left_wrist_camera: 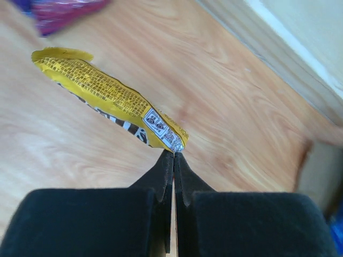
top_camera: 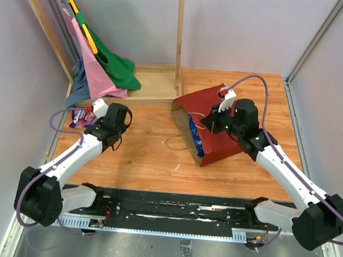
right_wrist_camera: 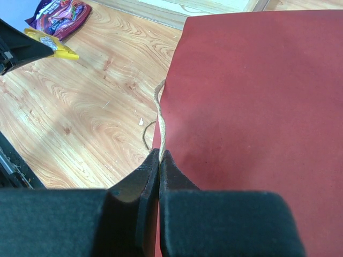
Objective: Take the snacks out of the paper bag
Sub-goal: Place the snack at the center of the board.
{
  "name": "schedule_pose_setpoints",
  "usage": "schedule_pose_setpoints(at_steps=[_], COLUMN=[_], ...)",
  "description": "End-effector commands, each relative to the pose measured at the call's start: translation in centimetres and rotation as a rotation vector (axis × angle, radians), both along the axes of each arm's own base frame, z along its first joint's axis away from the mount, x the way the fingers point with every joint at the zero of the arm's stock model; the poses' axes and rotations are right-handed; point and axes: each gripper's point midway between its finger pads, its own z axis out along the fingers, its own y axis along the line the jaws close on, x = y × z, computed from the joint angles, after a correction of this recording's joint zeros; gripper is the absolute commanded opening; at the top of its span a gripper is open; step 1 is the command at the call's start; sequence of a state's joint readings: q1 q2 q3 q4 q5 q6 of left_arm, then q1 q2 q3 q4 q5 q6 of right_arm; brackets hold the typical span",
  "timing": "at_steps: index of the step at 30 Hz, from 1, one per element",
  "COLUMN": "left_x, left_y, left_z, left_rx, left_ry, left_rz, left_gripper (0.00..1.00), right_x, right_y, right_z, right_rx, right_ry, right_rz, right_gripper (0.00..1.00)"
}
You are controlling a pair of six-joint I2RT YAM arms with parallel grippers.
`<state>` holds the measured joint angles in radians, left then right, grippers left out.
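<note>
Paper bag (top_camera: 216, 117): on its side on desk (top_camera: 146, 156), mouth toward left arm. Blue chip bag (top_camera: 194, 137) inside, seen in top and left wrist views.
Left tool (left_wrist_camera: 173, 153): clamped on yellow packet (left_wrist_camera: 107, 96), per left wrist view.
Right tool (right_wrist_camera: 159, 155): clamped on string handle (right_wrist_camera: 159, 115).
Purple packet (top_camera: 83, 117): on desk, outside bag.

Two white-shelled arms (top_camera: 75, 151) with black joints are ending in the matte black, wedge-fingered left claw (left_wrist_camera: 173, 155) and right claw (right_wrist_camera: 159, 154); thin purple cables (top_camera: 267, 91) are looping behind each claw, white brackets (top_camera: 226, 102) sitting above.
</note>
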<state>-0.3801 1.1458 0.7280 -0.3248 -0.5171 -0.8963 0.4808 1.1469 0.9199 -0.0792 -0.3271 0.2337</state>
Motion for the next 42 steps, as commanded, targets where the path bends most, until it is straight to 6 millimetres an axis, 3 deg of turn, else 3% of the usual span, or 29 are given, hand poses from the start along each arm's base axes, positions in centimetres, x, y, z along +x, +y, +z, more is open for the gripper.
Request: schedule_pose_setpoints(at_steps=[1, 4, 7, 11, 20, 42], left_x=[-1.4, -2.0, -1.2, 0.1, 3.2, 8.1], left_y=[5.0, 5.9, 4.9, 3.8, 3.4, 4.0], left_z=[-0.6, -1.8, -4.0, -5.6, -5.5, -8.1], left_rx=[0.113, 0.171, 0.203, 0.185, 0.233, 0.27], left_ry=[0.101, 0.226, 0.358, 0.393, 0.401, 0.466], left_rz=[0.266, 0.379, 0.349, 0.327, 0.362, 0.417], left_gripper=[0.01, 0.01, 0.01, 0.01, 0.01, 0.04], right_x=[-0.1, -0.1, -0.1, -0.1, 0.0, -0.1], right_y=[-0.3, -0.3, -0.1, -0.2, -0.1, -0.3], right_z=[0.9, 0.7, 0.5, 0.5, -0.2, -0.5], right_rx=[0.026, 0.026, 0.026, 0.021, 0.015, 0.004], right_ry=[-0.022, -0.019, -0.014, -0.016, -0.004, -0.004], right_rz=[-0.004, -0.003, 0.002, 0.0, 0.002, 0.002], right_gripper=[0.01, 0.01, 0.01, 0.01, 0.01, 0.01])
